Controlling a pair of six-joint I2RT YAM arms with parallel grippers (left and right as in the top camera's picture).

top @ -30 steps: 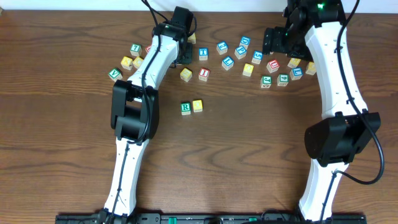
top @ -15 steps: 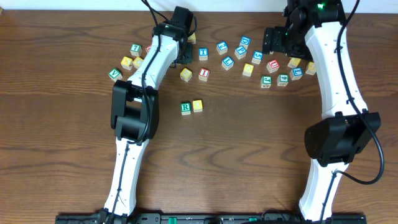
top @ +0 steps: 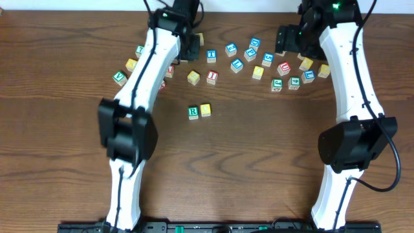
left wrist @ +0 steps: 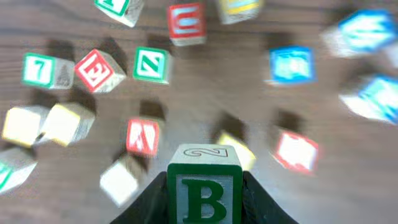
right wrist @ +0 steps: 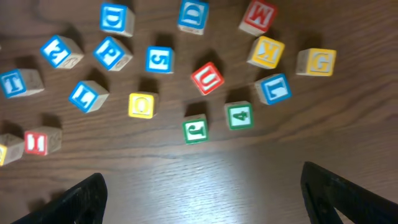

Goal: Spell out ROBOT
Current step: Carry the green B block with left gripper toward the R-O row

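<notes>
My left gripper is shut on a green B block and holds it above the scattered blocks at the back left; it also shows in the overhead view. A green R block and a yellow block sit side by side mid-table. My right gripper is open and empty above bare wood, just in front of the right cluster. A yellow O block and a blue T block lie in that cluster.
Loose letter blocks spread along the back of the table in two clusters, left and right. Bare wood lies in front of the R block.
My left arm has lifted with the B block. The right arm has hardly moved.
</notes>
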